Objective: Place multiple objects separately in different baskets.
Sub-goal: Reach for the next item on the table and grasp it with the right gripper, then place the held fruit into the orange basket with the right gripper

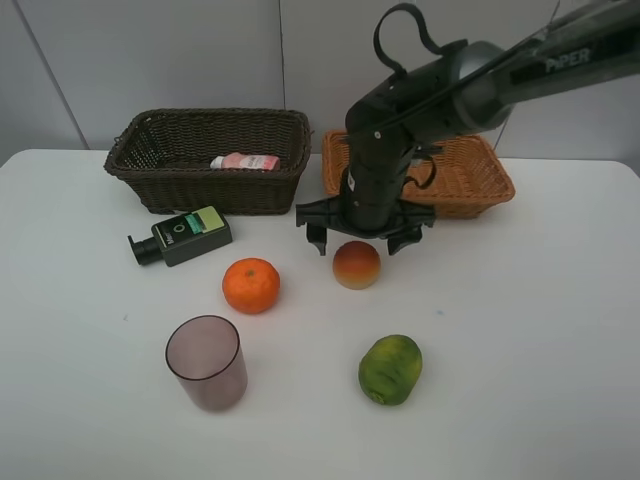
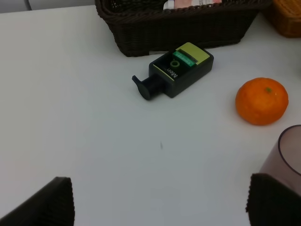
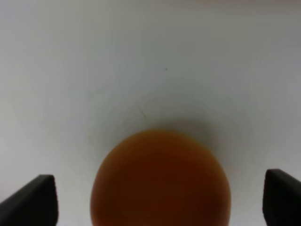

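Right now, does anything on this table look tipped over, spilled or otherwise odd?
Only the dark green pump bottle: it lies on its side in front of the dark brown basket. Nothing looks spilled or damaged.

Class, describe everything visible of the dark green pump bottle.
The pump bottle is a boxy dark green container, plastic by its look, with a black pump head at one end and a green and yellow label. It lies on its side on the white table, just in front of the dark basket; whether they touch cannot be told.
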You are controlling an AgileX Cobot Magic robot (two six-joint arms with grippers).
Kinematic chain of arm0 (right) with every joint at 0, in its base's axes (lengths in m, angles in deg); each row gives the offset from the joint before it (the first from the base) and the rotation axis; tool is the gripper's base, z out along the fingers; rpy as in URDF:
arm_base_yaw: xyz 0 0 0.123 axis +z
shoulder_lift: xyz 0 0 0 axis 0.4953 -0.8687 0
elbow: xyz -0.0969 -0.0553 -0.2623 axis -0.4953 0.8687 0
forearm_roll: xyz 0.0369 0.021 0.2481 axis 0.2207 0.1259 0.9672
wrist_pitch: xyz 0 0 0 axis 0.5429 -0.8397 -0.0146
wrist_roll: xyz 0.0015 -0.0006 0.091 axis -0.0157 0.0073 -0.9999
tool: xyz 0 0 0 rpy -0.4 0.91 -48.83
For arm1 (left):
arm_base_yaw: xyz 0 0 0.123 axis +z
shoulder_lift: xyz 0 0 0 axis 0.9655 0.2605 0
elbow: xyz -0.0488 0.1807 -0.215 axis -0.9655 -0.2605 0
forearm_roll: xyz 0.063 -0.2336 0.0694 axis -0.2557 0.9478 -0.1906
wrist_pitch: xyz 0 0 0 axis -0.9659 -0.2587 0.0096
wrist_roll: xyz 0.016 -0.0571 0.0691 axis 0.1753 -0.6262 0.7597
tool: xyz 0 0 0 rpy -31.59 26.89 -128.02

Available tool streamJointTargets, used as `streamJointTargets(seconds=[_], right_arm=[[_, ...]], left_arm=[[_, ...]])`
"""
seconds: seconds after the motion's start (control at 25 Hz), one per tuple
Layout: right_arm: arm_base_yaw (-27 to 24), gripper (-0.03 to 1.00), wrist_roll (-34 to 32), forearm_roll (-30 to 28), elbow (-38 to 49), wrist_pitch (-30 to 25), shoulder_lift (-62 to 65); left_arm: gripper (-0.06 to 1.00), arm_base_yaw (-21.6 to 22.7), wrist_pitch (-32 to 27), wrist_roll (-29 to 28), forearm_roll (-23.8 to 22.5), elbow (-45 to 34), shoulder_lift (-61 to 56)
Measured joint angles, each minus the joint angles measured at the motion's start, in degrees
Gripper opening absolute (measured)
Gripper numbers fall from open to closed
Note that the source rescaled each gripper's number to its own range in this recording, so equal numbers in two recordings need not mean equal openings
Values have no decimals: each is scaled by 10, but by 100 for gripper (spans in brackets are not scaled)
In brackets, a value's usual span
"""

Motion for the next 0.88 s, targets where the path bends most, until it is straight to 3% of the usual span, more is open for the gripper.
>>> streamJointTargets(seconds=[0.24,0.36,0.48,0.56,0.88], right_arm=[[-1,88,-1,-3,0,8,-23],[-1,80,-1,-3,0,8,-31],[-1,52,-1,-3,0,10,-36],[-1,21,-1,-2,0,9,-36],[-1,19,-1,-1,0,6,-36]], left_arm=[[95,0,0,0,0,0,0],[95,0,0,0,0,0,0],[95,0,0,0,0,0,0],[95,0,0,0,0,0,0],[95,0,0,0,0,0,0]])
